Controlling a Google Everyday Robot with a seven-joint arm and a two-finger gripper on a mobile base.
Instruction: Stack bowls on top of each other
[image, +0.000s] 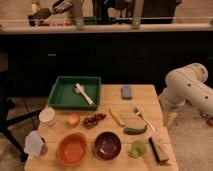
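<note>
The orange bowl (72, 148) and maroon bowl (107, 145) sit side by side on the tabletop (147, 97). The pincer does not show clearly at the right, so I cannot tell its state.

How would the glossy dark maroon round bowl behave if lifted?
The dark maroon bowl looks rigid, so it should keep its shape. Its glossy inside may be slippery to pinch. Empty and shallow, it is probably light. The gripper is in view below the white arm at right.
</note>
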